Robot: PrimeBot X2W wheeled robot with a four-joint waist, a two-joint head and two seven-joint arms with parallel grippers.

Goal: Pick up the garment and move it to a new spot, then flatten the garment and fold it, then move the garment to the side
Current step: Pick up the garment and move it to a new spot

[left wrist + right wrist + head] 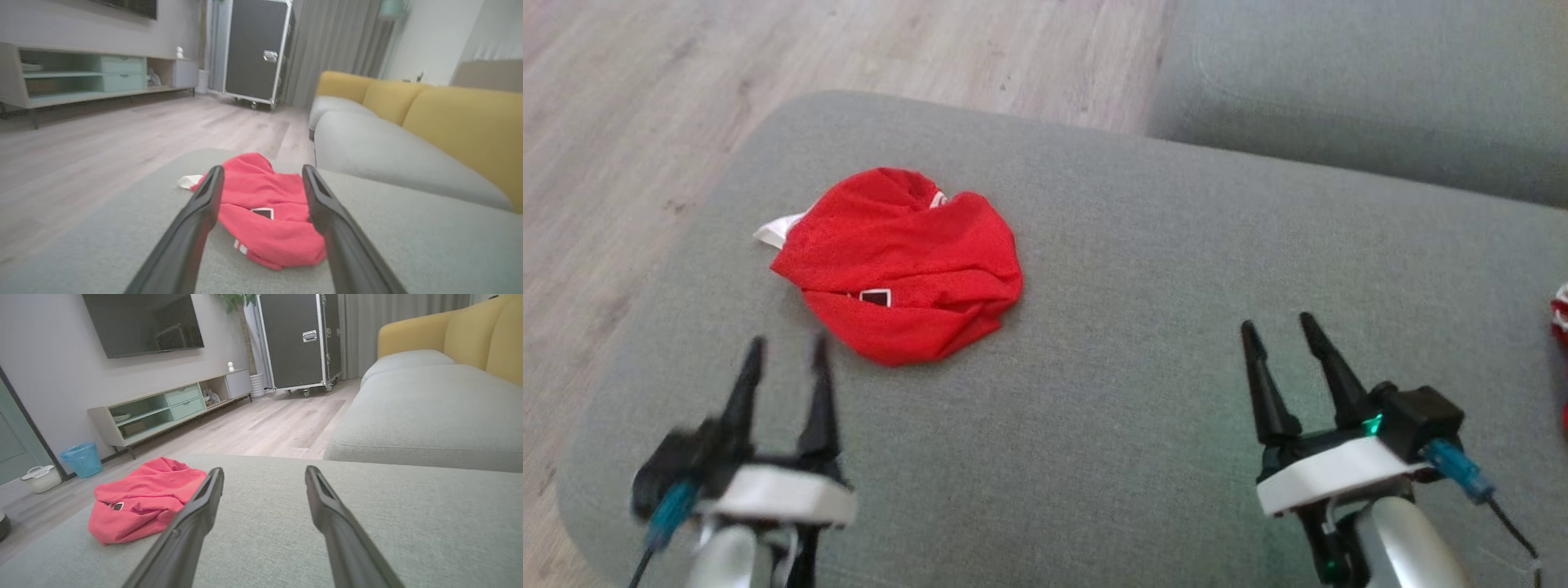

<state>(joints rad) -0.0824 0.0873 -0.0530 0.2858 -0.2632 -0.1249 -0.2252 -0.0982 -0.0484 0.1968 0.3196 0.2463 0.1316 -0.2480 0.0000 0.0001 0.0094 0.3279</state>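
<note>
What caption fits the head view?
Crumpled red garment on grey cushion; open left gripper just short of it, open right gripper apart.

The red garment (898, 261) lies crumpled in a heap on the grey cushion (1135, 343), toward its left end, white trim and a small label showing.

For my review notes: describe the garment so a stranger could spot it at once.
Start at the grey cushion; toward its left end, just beyond the left gripper, lies the garment. It is a crumpled bright red heap with a white bit at its left and a small dark patch, against plain grey.
</note>
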